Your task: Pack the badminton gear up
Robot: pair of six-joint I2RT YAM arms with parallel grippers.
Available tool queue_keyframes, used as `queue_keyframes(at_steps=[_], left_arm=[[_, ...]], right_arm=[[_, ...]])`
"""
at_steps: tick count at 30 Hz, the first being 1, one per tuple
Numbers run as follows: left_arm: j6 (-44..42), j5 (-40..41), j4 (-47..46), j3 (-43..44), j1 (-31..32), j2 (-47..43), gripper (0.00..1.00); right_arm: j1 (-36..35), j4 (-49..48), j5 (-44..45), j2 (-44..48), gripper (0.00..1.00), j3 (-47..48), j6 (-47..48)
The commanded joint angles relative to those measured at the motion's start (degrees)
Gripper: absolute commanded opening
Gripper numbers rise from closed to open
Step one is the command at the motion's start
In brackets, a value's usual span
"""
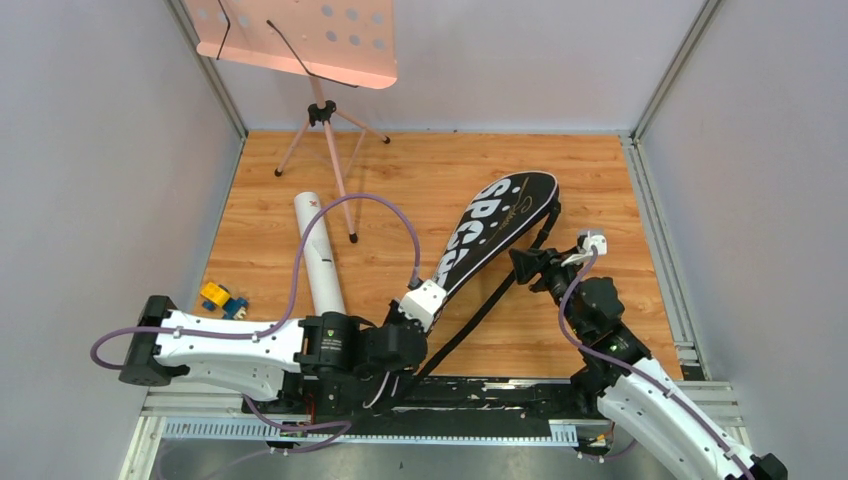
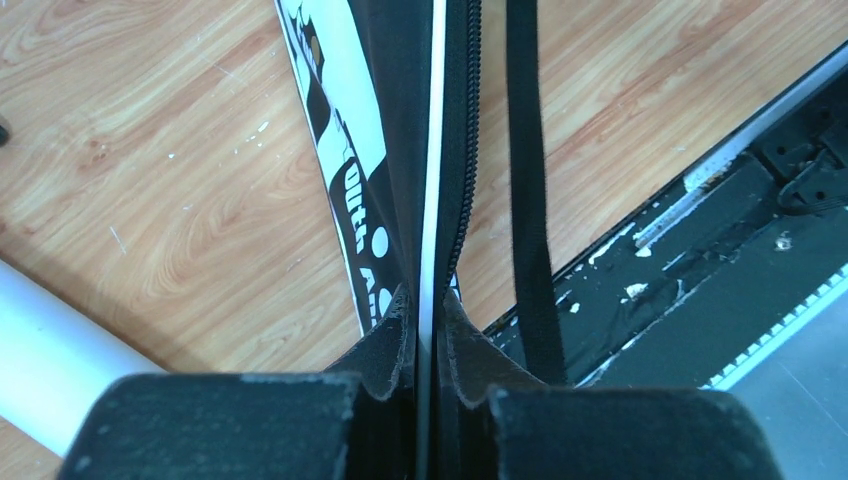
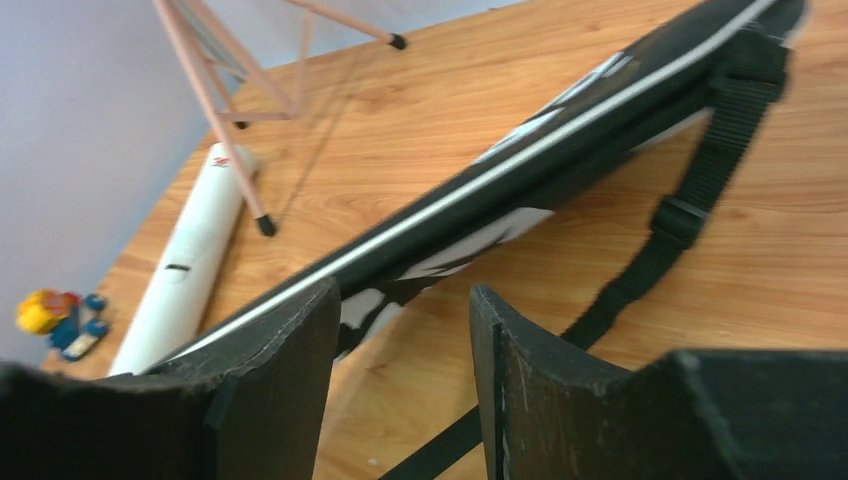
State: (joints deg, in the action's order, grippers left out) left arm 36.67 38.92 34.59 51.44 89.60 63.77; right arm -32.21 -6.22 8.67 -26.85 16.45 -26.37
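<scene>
The black bag (image 1: 497,228) lettered SPORT lies face up, its near end lifted, across the middle of the floor. My left gripper (image 1: 435,288) is shut on the bag's narrow near end. In the left wrist view the jaws (image 2: 428,300) pinch the bag's white-piped zipper edge (image 2: 432,180). My right gripper (image 1: 520,262) is open and empty beside the bag's right side, above its black strap (image 1: 480,310). In the right wrist view the open fingers (image 3: 404,300) frame the floor and the black strap below the bag (image 3: 560,150). The long white tube (image 1: 318,255) lies left of the bag. Rackets and shuttlecocks are out of view.
The pink music stand (image 1: 300,40) stands at the back left, and one tripod leg (image 1: 340,190) ends beside the tube. The yellow and blue toy (image 1: 222,298) sits near the left arm. Grey walls close in the wooden floor. A black rail (image 1: 480,395) runs along the near edge.
</scene>
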Motion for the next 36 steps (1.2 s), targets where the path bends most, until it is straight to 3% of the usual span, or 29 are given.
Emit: queue_keyframes(at_steps=[1, 5, 10, 18, 24, 28, 36], left_arm=[[2.8, 2.4, -2.4, 1.3, 0.1, -4.7, 0.00], [3.6, 2.5, -1.6, 1.0, 0.1, -6.6, 0.00], [4.9, 2.8, -2.7, -1.5, 0.1, -8.3, 0.00], [5.5, 1.9, -3.7, -1.9, 0.1, -9.0, 0.00], [6.2, 2.3, -4.4, -2.6, 0.1, -9.6, 0.00], [6.0, 2.2, -6.4, -4.0, 0.1, -9.5, 0.00], [6.5, 2.0, -5.5, -3.1, 0.1, -9.0, 0.00]], right_arm=[[0.2, -0.5, 8.5, -1.9, 0.48, 0.8, 3.3], [1.4, 3.9, 12.1, -5.9, 0.47, 3.2, -6.7], [4.9, 3.2, 7.0, -10.5, 0.62, 2.2, -13.6], [8.6, -11.1, -5.6, -16.9, 0.62, -2.5, -16.9], [8.8, -9.9, -1.7, -18.3, 0.63, -3.9, -19.8], [8.8, -15.5, -1.5, -17.8, 0.63, -6.8, -19.5], [9.0, -17.8, -1.8, -20.7, 0.60, -7.0, -20.5]])
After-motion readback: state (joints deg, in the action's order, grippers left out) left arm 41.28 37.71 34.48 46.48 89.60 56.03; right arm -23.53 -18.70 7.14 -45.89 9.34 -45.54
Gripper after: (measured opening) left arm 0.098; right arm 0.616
